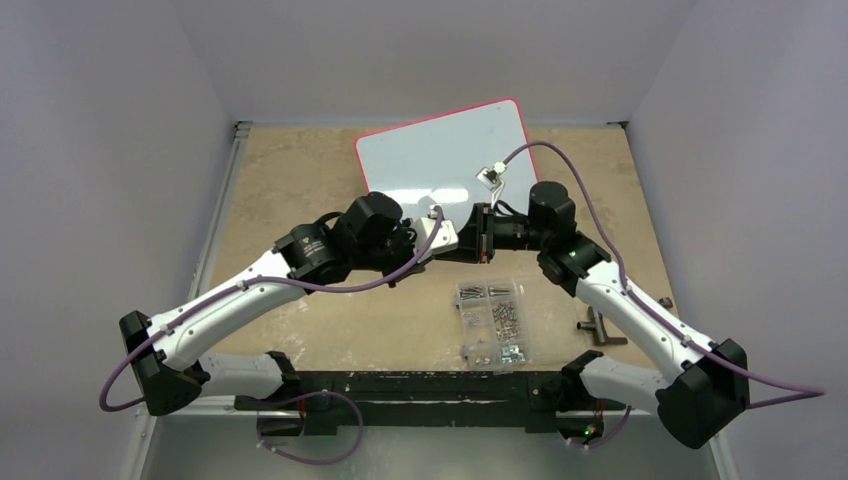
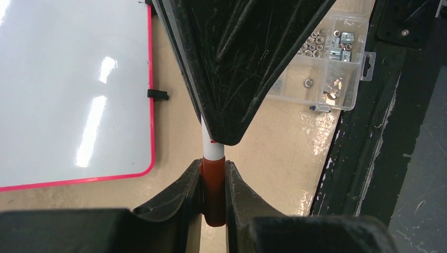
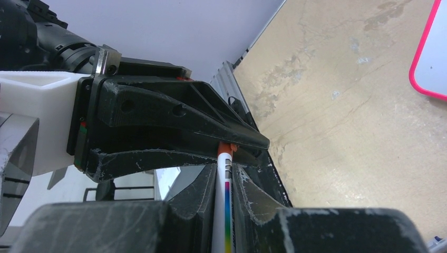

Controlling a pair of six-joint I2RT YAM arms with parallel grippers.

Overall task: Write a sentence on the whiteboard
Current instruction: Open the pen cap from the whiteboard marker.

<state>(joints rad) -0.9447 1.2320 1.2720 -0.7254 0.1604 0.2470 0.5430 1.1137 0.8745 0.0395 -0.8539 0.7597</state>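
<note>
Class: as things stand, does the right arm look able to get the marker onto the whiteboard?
Probably not yet. The whiteboard lies close ahead with nothing between, but the right hand grips the marker while the left hand clamps its red cap, so the tip is covered.

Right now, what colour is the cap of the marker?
The marker cap is dark red-orange; the left wrist view shows it best.

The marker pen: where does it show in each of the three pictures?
Top view: not visible, hidden where the left gripper meets the right gripper, just below the whiteboard.
Left wrist view: the marker is at bottom centre, held by its red cap.
Right wrist view: bottom centre, a white barrel with a rainbow stripe.
Shared landmark: the whiteboard's pink rim, in all three.
</note>
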